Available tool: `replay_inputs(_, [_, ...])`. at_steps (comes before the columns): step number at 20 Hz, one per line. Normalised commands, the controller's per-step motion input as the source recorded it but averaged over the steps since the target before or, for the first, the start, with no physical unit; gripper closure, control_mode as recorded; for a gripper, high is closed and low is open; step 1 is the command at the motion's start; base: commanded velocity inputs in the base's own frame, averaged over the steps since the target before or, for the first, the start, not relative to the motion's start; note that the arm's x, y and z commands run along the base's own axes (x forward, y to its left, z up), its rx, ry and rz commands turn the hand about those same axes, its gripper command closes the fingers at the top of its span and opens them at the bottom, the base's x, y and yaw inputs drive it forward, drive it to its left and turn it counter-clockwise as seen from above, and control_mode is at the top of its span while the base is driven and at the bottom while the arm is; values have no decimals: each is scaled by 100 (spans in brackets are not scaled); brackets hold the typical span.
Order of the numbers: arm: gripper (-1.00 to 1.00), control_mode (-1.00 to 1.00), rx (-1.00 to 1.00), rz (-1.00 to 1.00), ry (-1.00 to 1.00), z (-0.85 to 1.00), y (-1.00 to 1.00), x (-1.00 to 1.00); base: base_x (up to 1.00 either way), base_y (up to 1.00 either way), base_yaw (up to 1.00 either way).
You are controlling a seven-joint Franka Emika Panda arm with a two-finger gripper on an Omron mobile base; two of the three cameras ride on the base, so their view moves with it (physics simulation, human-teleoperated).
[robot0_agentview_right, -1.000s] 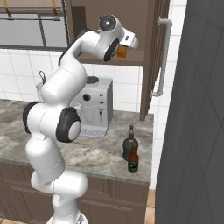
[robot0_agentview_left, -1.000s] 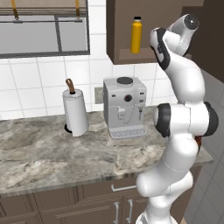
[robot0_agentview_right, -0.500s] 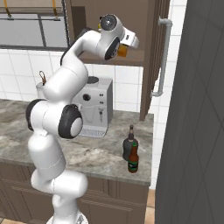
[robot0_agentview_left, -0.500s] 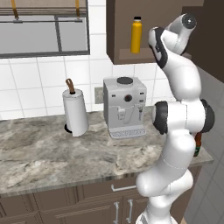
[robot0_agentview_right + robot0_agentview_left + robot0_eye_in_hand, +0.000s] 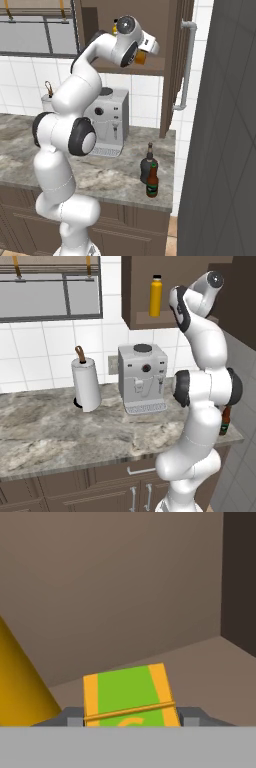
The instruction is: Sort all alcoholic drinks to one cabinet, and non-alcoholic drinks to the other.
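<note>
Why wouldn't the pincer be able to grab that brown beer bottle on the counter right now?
Probably it can't yet: the pincer is up in the cabinet, seemingly around the juice carton, far above the beer bottle.

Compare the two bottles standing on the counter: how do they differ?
The black bottle is squat with a narrow neck; the beer bottle is slim and brown. The black bottle shows no label; the beer bottle's label is green. The black bottle stands farther back on the counter; the beer bottle stands in front, nearer the edge. Both are upright, close together, near the counter's right end.
</note>
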Motion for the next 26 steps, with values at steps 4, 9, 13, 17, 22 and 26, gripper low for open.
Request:
replay_inputs(4, [100,-100,0,0,2,-7,0,8,0,0,0])
replay_inputs(9, [-100,-100,0,0,2,-7,0,8,0,0,0])
replay_inputs(13, [-100,-100,0,0,1,-3,0,12,0,0,0])
replay_inputs(17, [-100,-100,1,0,0,0,-1,13,0,0,0])
replay_inputs(22, [-100,-100,1,0,0,0,-1,13,0,0,0])
replay_inputs(26, [-100,-100,1,0,0,0,-1,13,0,0,0])
